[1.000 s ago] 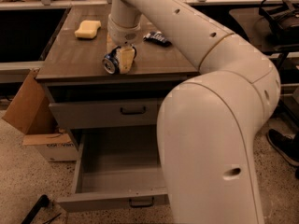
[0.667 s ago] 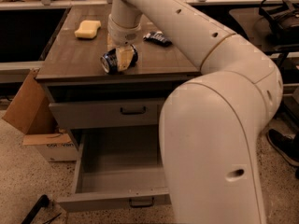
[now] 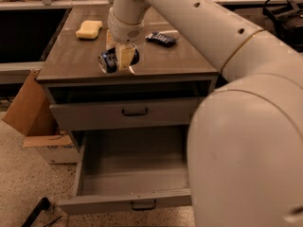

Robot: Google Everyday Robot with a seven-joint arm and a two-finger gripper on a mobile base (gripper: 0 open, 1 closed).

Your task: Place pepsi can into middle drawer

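The pepsi can is blue, lies sideways with its silver end to the left, and sits between the fingers of my gripper near the front edge of the brown cabinet top. The gripper comes down from above and is shut on the can. I cannot tell if the can rests on the top or hangs just above it. The middle drawer is pulled out wide open below, and its grey inside is bare. The upper drawer front is closed.
A yellow sponge and a dark-blue snack packet lie further back on the top. Cardboard boxes stand on the floor to the left. My white arm fills the right side and hides the drawers' right ends.
The can and gripper have shifted a little up and to the left, and the can's silver end shows less. The drawer is open as before.
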